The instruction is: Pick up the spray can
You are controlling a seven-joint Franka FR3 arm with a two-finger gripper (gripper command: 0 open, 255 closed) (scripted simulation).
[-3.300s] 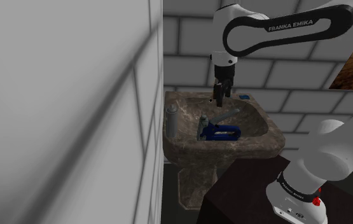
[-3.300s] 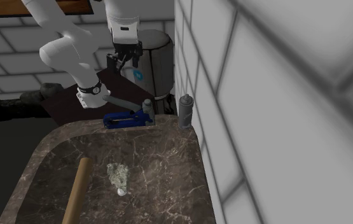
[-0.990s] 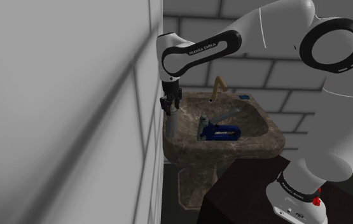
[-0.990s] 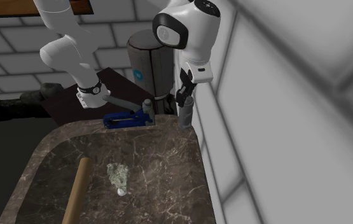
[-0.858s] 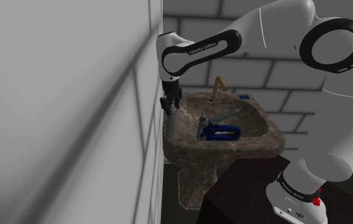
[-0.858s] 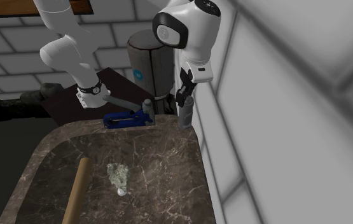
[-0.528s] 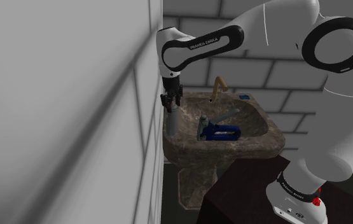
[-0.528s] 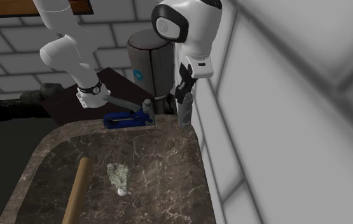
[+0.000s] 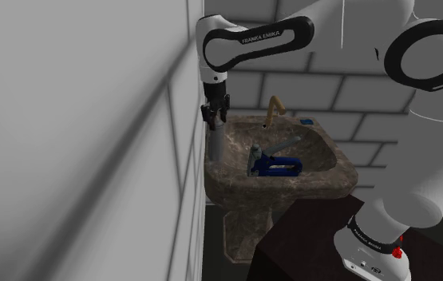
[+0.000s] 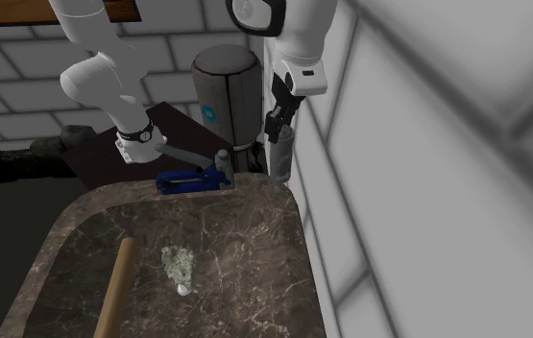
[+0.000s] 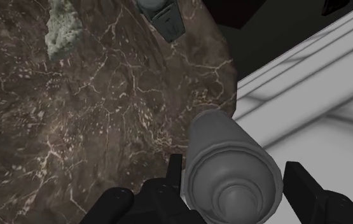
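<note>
From my seat the gripper (image 11: pixel 233 167) is what I read first. It points straight down and is closed partway round the top of the grey spray can (image 10: pixel 282 158), with one of its fingers (image 11: pixel 174 173) pressed to the can's side and the other hard against the opposite side, so I take the can as held. The can hangs upright over the sink's (image 9: pixel 323 180) corner nearest the stand, right beside the white tiled wall (image 9: pixel 92 160). I judge that is why the grip comes from above – the wall leaves little room for a finger on that side. I can't say for sure that the base has cleared the rim, though the second exterior view suggests a small gap, so I'd count the lift as just begun. Further along the same near edge lies a blue stapler (image 9: pixel 279 166), apart from the can and out of the way of a straight rise. In the basin beyond sits a pale greenish lump (image 10: pixel 180 264), and a brownish spout (image 9: pixel 273 110) stands at the far edge.
</note>
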